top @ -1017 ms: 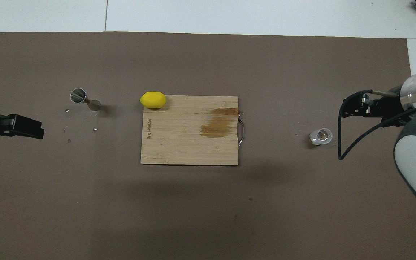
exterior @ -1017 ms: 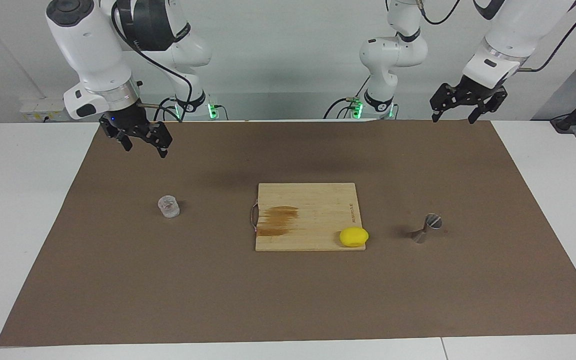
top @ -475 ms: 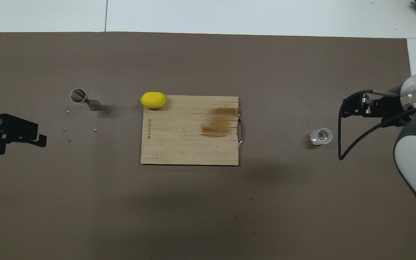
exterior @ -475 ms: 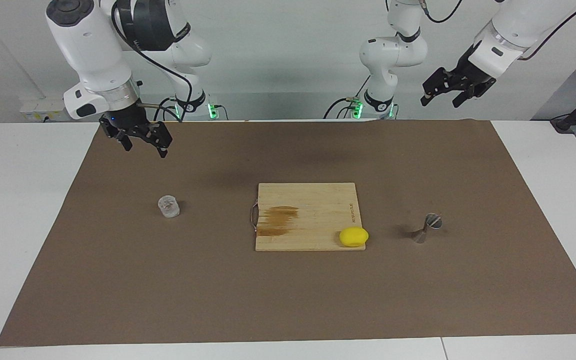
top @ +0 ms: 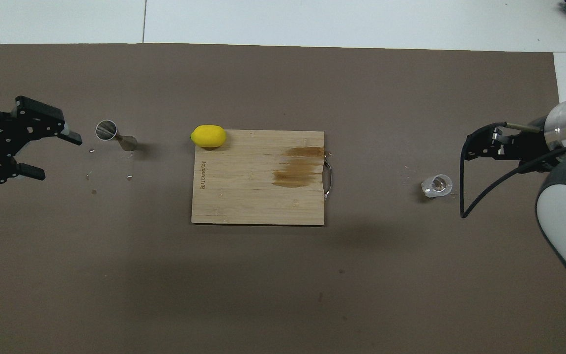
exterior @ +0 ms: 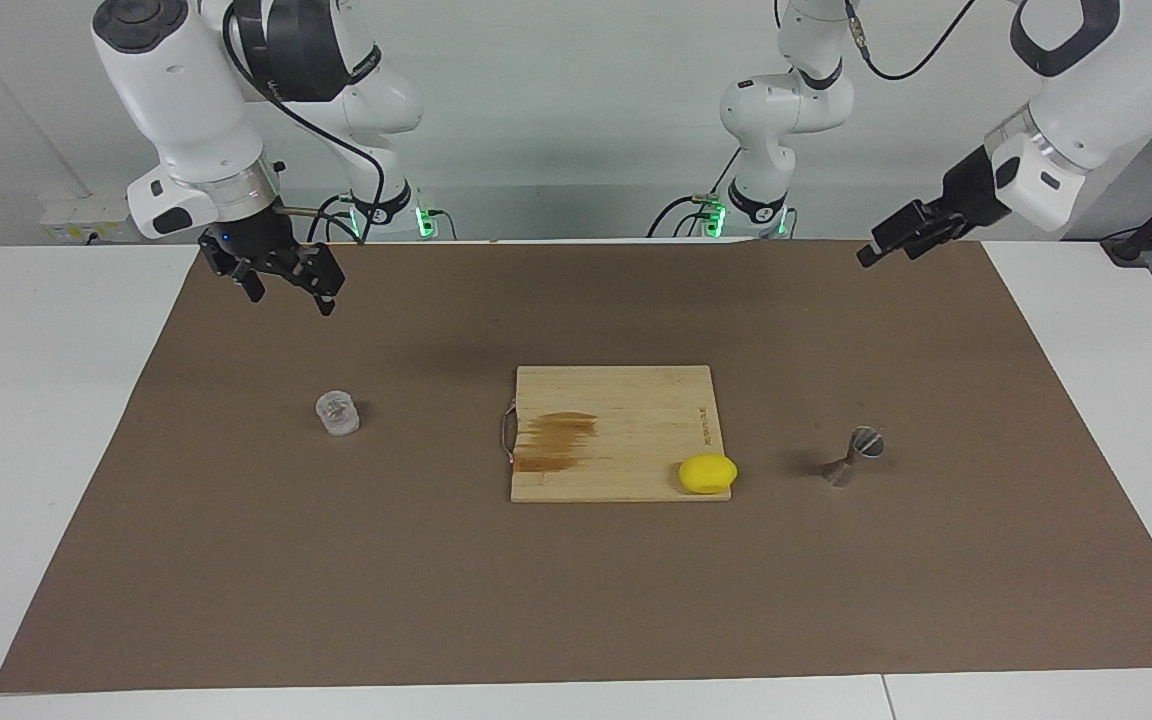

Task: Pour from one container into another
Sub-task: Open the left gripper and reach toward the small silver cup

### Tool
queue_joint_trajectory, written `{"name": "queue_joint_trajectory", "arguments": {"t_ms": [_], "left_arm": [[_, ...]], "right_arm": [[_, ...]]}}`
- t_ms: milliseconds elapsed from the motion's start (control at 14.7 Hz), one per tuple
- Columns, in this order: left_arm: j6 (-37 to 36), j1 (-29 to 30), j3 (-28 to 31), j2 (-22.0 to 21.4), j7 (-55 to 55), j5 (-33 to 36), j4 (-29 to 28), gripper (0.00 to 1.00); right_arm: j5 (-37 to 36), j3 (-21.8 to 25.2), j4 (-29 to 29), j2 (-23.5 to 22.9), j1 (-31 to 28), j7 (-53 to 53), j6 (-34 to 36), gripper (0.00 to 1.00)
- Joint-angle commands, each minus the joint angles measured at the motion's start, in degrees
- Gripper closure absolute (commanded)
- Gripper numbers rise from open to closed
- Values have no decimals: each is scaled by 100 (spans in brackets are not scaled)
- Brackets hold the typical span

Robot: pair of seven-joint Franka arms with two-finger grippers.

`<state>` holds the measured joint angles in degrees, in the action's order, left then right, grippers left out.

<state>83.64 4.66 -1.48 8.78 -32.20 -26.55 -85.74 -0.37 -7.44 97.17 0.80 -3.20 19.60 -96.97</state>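
Glass tumbler [exterior: 338,412] — qty 1. Clear, faceted, upright on brown mat [exterior: 576,600] toward right arm's end of worktop [exterior: 36,420], level w/ cutting board. Not held, nothing touching it.

Jigger [exterior: 854,455] — qty 1. Silver hourglass, standing on mat toward left arm's end; leans in both views, can't tell if truly tilted. Not held.

Right gripper [exterior: 286,285] — qty 1. Up over mat on robot side of tumbler, fingers apart, empty. No shift vs. a sec ago; arm waits.

Left gripper [top: 49,155] — qty 1. Changed item: a sec ago it pointed about straight down from nearly the same spot; now arm has moved slightly, a bit lower, wrist turned. Overhead view puts it just beside jigger, fingers spread wide, empty; facing view shows it well above mat, so no contact.

Reading: looks like left arm lining up a side grasp on jigger, prob. to steady or lift it as receiver. Pour not begun; tumbler untouched, so task at earliest stage.

Other stock:
- Cutting board [exterior: 626,400] — qty 1, wood, mid-mat, brown stain patch, metal handle on tumbler side.
- Lemon [exterior: 707,473] — qty 1, yellow, on board's corner nearest jigger.
- Small specks on mat [top: 91,174] near jigger — a few, too small to ID.
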Motion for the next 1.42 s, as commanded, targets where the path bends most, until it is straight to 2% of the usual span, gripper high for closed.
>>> {"name": "queue_joint_trajectory", "arguments": {"t_ms": [0,203,339,543,678,882,1085,1221,1357], "left_arm": [[624,246,-37,439,-1713,-736,32,0],[1487,456,-45,667,-3148,-1412,-294,0],[1725,685,-46,966,-3555,-1782,-382,0],[1814,1080,-107,1441,-3548,-2144,-469,0],[1814,1274,-142,1460,-3486,-2240,-837,0],[1832,1450,-177,1398,-3486,-2784,-1427,0],[2050,1372,-186,1389,-3407,-3268,-1639,0],[2017,1397,-247,1424,-2987,-3374,-1718,0],[1789,1520,-256,1677,-2460,-3645,-1718,0]], "right_arm": [[-16,-21,-49,8,-58,-140,55,0],[-16,-21,-49,8,-58,-140,64,0],[-16,-21,-49,8,-58,-140,64,0],[-16,-21,-49,8,-58,-140,64,0],[-25,-21,-49,8,-58,-140,55,0],[-16,-21,-49,8,-58,-140,64,0],[-16,-21,-49,8,-58,-140,64,0],[-16,-21,-49,8,-58,-140,64,0],[-16,-21,-49,8,-58,-140,64,0]]}}
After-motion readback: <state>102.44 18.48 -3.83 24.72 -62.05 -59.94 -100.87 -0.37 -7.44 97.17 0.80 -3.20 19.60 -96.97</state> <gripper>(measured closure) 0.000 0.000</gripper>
